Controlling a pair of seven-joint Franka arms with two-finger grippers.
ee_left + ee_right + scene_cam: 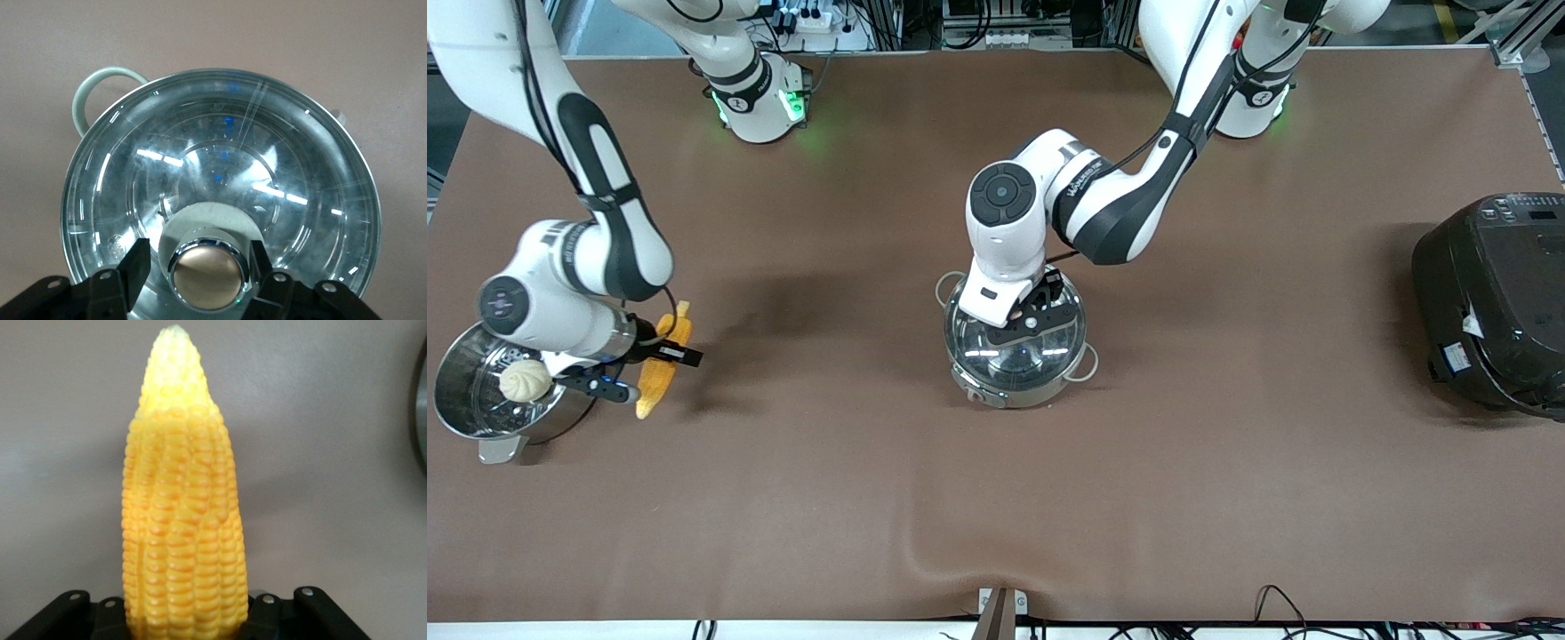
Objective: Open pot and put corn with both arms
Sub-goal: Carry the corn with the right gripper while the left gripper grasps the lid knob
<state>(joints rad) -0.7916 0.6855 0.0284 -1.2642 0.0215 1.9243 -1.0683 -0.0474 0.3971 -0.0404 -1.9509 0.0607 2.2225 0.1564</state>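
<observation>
Two grippers engaged — the left gripper (199, 267) straddles the pot's (1016, 351) lid knob (205, 273), jaws apart; beside the steamer pot (480, 400), the right gripper (187, 617) clamps the corn (179, 513).

The left tool (200, 267) sits over the pot (1016, 360), a finger on each side of the lid's knob (205, 275) with a sliver of room either way. The right tool (656, 356) closes on the corn (663, 360), crowded by the steamer pot (480, 391) and bun (525, 380) just beside it. Between both tools the table (827, 444) lies bare; a rice cooker (1498, 302) stands well apart at the left arm's end.
</observation>
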